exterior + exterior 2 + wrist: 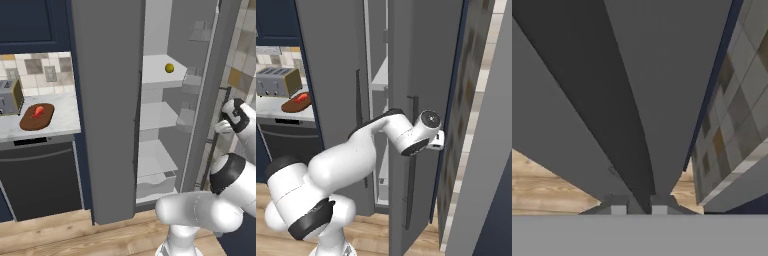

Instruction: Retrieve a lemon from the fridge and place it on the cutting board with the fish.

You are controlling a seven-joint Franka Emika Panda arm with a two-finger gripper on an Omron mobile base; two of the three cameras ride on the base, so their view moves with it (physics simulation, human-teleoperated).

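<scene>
The fridge has its right door swung open, and the left one is closed. On an upper inside shelf lies the small yellow lemon. My gripper is at the outer side of the open door, shut on its long dark vertical handle; the handle runs up from between the two fingertips. From the right, the gripper sits against that handle. On the counter to the left of the fridge lies the oval brown cutting board with the red-orange fish on it.
A toaster stands behind the board at the counter's left end. A dark dishwasher front sits below the counter. A tiled wall stands close to the right of the open door. The floor is pale wood.
</scene>
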